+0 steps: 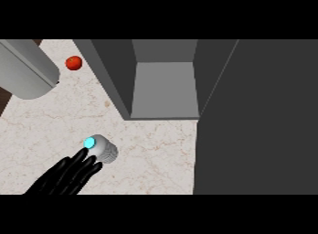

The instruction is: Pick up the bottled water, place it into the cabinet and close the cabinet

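While fingers stretch flat, left hand (66, 176) touching bottled water (101, 148)

The bottled water (101, 148) is a pale grey bottle with a bright cyan cap, seen almost from above, standing on the counter in front of the cabinet (163, 87) and off to its left. The cabinet is dark grey and open, its lighter grey inside showing, with its door (269, 119) swung out toward the viewer on its right side.
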`<state>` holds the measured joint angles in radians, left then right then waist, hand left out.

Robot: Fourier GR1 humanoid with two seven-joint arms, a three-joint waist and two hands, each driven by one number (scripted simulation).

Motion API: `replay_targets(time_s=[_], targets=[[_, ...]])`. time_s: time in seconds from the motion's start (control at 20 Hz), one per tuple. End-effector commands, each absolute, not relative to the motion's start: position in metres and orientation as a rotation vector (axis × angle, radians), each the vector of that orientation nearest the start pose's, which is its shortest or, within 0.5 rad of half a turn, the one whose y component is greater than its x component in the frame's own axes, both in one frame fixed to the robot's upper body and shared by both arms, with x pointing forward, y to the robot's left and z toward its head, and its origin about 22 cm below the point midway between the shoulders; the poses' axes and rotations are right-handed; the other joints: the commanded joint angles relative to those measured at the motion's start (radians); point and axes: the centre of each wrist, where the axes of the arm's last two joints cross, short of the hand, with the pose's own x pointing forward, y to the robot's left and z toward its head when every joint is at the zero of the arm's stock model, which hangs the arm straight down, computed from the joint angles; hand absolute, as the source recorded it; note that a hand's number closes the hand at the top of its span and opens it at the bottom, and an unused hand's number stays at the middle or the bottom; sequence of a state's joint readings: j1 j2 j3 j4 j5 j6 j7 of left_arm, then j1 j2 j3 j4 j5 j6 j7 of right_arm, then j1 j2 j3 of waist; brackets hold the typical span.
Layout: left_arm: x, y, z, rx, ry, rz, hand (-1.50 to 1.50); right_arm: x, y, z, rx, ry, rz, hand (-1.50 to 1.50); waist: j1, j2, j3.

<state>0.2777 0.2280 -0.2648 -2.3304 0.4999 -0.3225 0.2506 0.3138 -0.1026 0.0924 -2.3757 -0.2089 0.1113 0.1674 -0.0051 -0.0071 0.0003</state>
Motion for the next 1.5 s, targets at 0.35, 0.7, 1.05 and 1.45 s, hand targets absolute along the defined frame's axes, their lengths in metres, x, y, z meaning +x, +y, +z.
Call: replay_targets(time_s=[0.35,0.7,1.05,1.45], targets=[[0.099,0.233,0.157,-0.776,-1.665,-0.389,-1.50,0.108,-0.257,0.160,0.228,-1.889,0.098,-1.50,0.008,0.001,0.000],[0.088,0.240,0.159,-0.768,-1.666,-0.372,-1.50,0.094,-0.252,0.165,0.243,-1.890,0.089,-1.50,0.013,-0.004,-0.001],[0.087,0.249,0.154,-0.734,-1.643,-0.360,-1.50,0.085,-0.253,0.165,0.239,-1.881,0.074,-1.50,0.004,-0.003,0.000],[0.088,0.269,0.148,-0.586,-1.684,-0.270,-1.50,0.079,-0.264,0.157,0.233,-1.897,0.094,-1.50,0.001,-0.005,0.000]])
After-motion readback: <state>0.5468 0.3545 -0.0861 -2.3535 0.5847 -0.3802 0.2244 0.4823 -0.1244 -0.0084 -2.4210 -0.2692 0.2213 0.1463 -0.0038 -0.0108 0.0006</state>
